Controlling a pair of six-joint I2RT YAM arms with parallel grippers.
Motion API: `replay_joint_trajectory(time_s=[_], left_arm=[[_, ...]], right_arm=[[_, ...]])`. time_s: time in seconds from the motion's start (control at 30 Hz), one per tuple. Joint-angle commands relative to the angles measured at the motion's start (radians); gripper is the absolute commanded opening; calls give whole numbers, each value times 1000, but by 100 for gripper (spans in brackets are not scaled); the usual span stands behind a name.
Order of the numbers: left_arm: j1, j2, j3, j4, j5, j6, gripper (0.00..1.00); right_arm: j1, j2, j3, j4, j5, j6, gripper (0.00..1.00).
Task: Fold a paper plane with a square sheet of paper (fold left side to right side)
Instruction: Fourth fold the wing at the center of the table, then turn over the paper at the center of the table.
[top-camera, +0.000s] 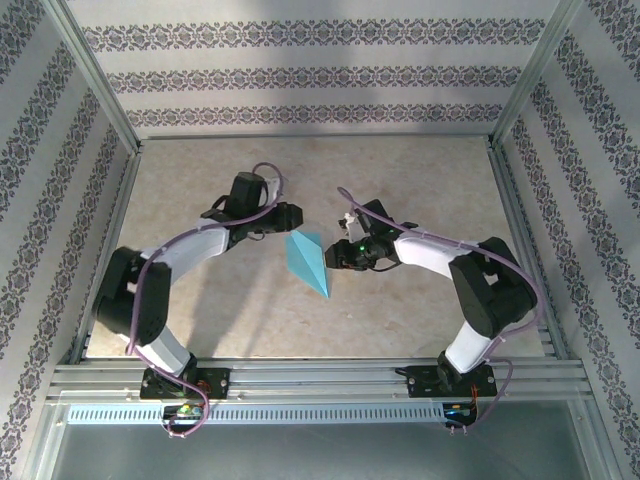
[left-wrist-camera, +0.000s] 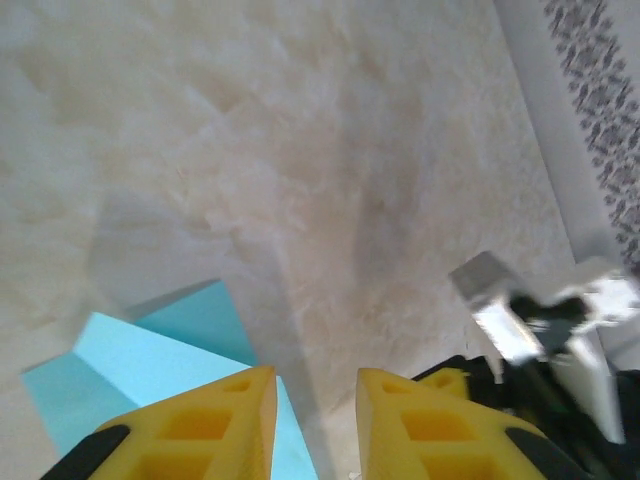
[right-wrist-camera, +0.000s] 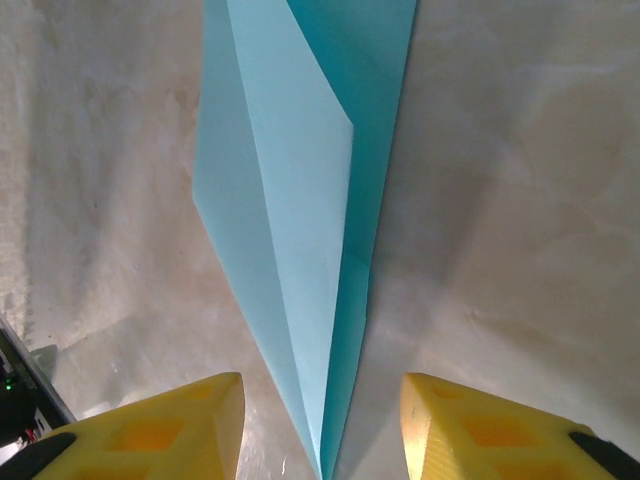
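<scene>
The paper plane (top-camera: 308, 262) is supported flat by the table (top-camera: 430, 170); the left gripper (left-wrist-camera: 315, 388) and right gripper (right-wrist-camera: 322, 392) are held parted beside it, nothing gripped, presumably so the creases are undisturbed.

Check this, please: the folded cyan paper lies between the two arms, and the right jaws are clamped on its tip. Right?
No: the right jaws stand open either side of the tip of the paper, not clamped. The right wrist view shows this.
</scene>
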Motion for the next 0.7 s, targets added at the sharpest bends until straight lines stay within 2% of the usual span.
replay_joint_trajectory(time_s=[0.0, 0.23, 0.67], left_arm=[[32, -76, -86, -41, -59, -16, 30], [64, -167, -180, -57, -68, -19, 32], [71, -149, -199, -45, -63, -25, 32]], right_arm=[[2, 50, 25, 79, -49, -28, 45], [6, 103, 25, 145, -90, -17, 41], [14, 144, 25, 207, -111, -2, 35]])
